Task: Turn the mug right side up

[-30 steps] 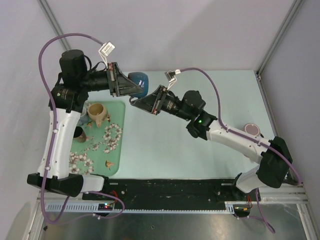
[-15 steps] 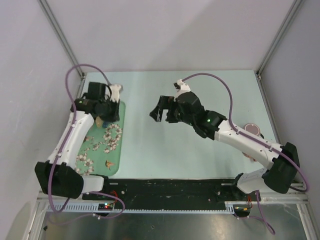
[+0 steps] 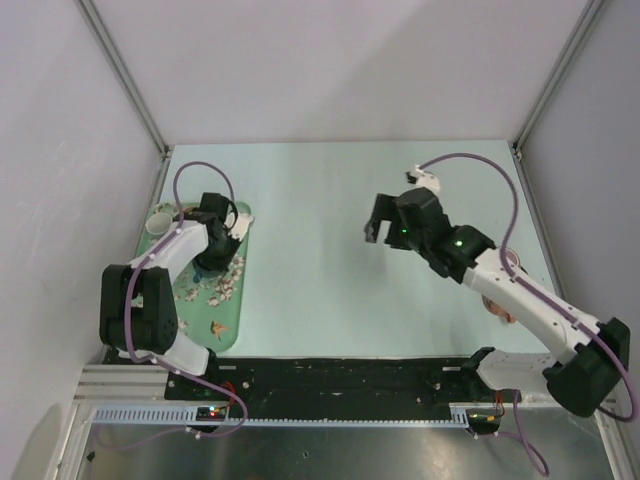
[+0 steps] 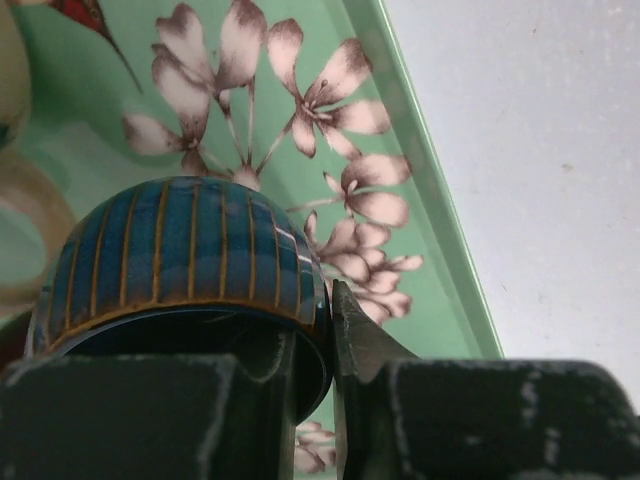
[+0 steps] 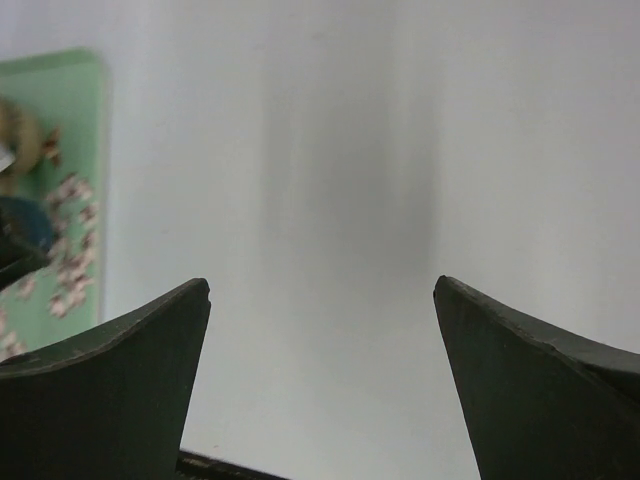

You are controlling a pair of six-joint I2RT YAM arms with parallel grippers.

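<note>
The mug [image 3: 160, 219] is the blue gold-striped one in my left gripper, low over the green tray [image 3: 228, 325]. I cannot tell which way up it stands. A blurred tan edge of another mug [image 4: 8, 70] shows in the left wrist view, and a tan blur of that other mug [image 5: 17, 140] in the right wrist view. My left gripper [image 3: 210, 262] is low over the tray, shut on the rim of the blue gold-striped mug [image 4: 190, 250], one finger inside and one outside. My right gripper [image 3: 376, 228] hangs open over the table's middle, with nothing between its fingers [image 5: 150, 340].
The tray [image 4: 420, 190] has a flower print, and its right edge meets the pale table. A pinkish round object [image 3: 505, 262] lies at the right, partly under the right arm. Metal frame posts stand at the back corners.
My left arm has brought the blue mug down from mid-air onto the tray. My right gripper has opened and drawn back to the right, away from the left gripper.
</note>
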